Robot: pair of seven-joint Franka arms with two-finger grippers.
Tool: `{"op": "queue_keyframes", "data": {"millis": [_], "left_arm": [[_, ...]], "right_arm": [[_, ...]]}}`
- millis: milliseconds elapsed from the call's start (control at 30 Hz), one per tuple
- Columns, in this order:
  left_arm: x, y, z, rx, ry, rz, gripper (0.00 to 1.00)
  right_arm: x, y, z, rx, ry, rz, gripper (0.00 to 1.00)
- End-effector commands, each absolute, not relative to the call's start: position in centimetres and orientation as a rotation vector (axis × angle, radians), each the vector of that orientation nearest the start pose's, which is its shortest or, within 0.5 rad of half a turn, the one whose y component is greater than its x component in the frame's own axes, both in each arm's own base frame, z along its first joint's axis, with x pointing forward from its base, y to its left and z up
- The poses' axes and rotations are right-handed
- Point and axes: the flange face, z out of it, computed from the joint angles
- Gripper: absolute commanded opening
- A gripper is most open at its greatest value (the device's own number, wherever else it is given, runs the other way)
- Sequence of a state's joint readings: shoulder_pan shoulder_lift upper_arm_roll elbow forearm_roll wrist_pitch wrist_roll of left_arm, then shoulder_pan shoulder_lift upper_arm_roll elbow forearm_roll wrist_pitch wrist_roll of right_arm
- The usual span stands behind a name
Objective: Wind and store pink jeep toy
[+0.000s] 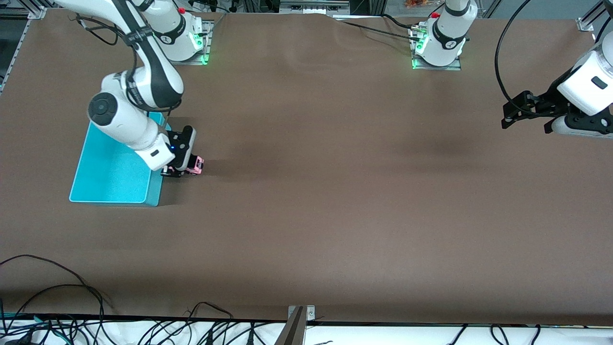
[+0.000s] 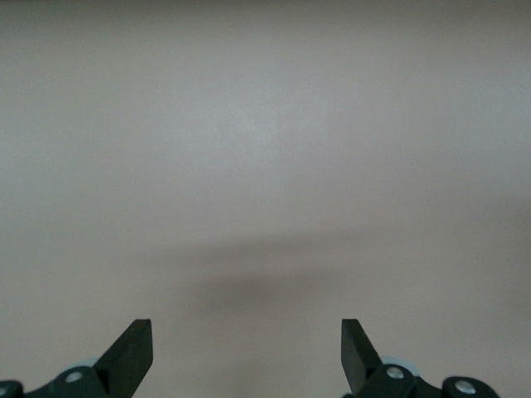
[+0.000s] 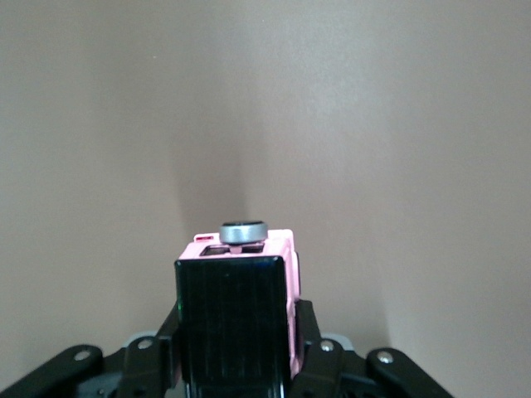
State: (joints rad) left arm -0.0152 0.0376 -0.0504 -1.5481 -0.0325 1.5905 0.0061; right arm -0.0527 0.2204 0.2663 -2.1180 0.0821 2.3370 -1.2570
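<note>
A blue bin (image 1: 112, 167) sits on the brown table (image 1: 335, 191), toward the right arm's end. Everything here is told by where it is from that bin.

Just beside the bin, on the side that looks toward the left arm's end of the table, is the right gripper (image 1: 182, 168). It is held up a little way over the table. Its two black fingers (image 3: 305, 336) are pinching the pink jeep toy (image 1: 195, 165) from both sides. In the right wrist view the jeep toy (image 3: 241, 311) shows its black roof and a small round wheel at its tip.

Well apart from the bin, up over the left arm's end of the table, the left gripper (image 1: 507, 112) waits. Its fingers (image 2: 133, 352) are spread wide, and only bare table shows between them.
</note>
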Motion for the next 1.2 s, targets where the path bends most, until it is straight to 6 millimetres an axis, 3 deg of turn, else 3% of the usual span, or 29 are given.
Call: {"op": "queue_keyframes", "data": {"millis": [0,133,267,400,567,700,867,1000,1167], "left_arm": [[56.7,-4.1,62.3,-3.200,0.101,-0.007,1.00],[56.8,-4.1,62.2,-3.200,0.103,-0.004,1.00],[56.7,-4.1,62.3,-3.200,0.106,-0.007,1.00],[56.7,-4.1,62.4,-3.200,0.101,-0.007,1.00],[56.6,-4.4,62.5,-3.200,0.111,-0.009,1.00],[56.6,-4.2,62.5,-3.211,0.106,-0.012,1.00],[55.0,-3.2,64.3,-3.283,0.077,-0.056,1.00],[53.6,-3.4,64.3,-3.280,0.082,-0.020,1.00],[53.4,-3.6,64.2,-3.278,0.089,-0.010,1.00]], "right_arm": [[57.0,7.7,35.3,-2.327,-1.897,0.010,0.12],[56.5,4.1,37.2,-2.312,-1.905,0.035,0.12],[55.5,0.3,37.5,-2.265,-1.908,0.088,0.12],[54.4,-3.1,36.6,-2.199,-1.925,0.117,0.12],[52.0,-6.4,34.0,-2.153,-1.910,0.149,0.12],[50.0,-7.5,31.1,-2.150,-1.844,0.118,0.12],[48.2,-7.9,27.9,-2.114,-1.883,0.069,0.12],[47.4,-8.1,26.1,-2.117,-1.877,0.082,0.12],[46.9,-9.4,23.8,-2.088,-1.883,0.101,0.12]]}}
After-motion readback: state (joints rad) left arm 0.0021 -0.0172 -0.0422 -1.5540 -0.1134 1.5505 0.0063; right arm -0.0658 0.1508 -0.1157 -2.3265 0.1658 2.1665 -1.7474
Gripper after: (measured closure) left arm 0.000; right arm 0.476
